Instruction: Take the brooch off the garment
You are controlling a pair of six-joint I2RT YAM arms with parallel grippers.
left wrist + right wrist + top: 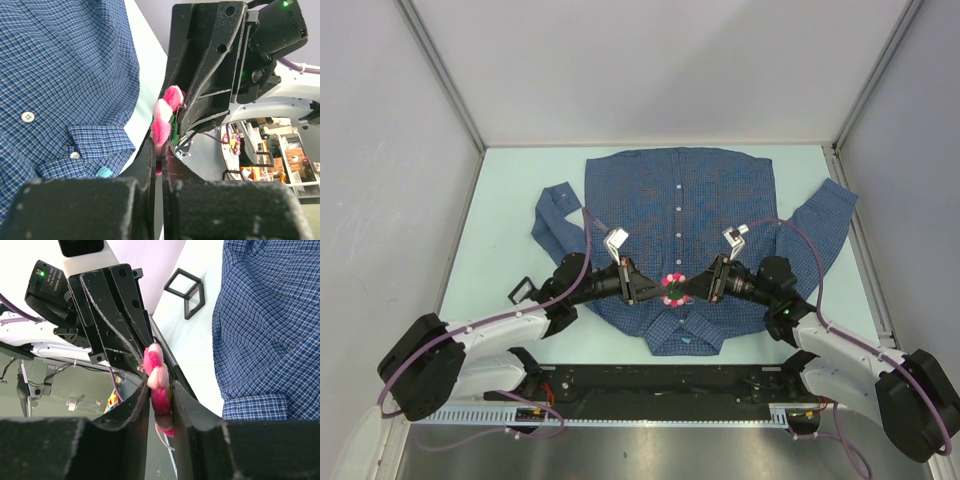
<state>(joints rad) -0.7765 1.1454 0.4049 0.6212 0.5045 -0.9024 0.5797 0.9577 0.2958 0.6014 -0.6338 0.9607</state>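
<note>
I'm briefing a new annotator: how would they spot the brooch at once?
Find the blue checked shirt spread on the table. Above its collar end, the left gripper and right gripper meet; between them sits the brooch, a small pink-petalled flower, unlike the white buttons.

A pale mint desk (510, 200) fills the middle of the top view, evenly lit with soft shadows. Plain grey-white walls (660, 60) close it in at the back and on both sides, joined by metal corner posts (440, 70). A small black frame stand (186, 290) sits on the desk near its left edge. Along the near edge runs a black rail (660, 380) over a slotted cable duct (620, 418).
</note>
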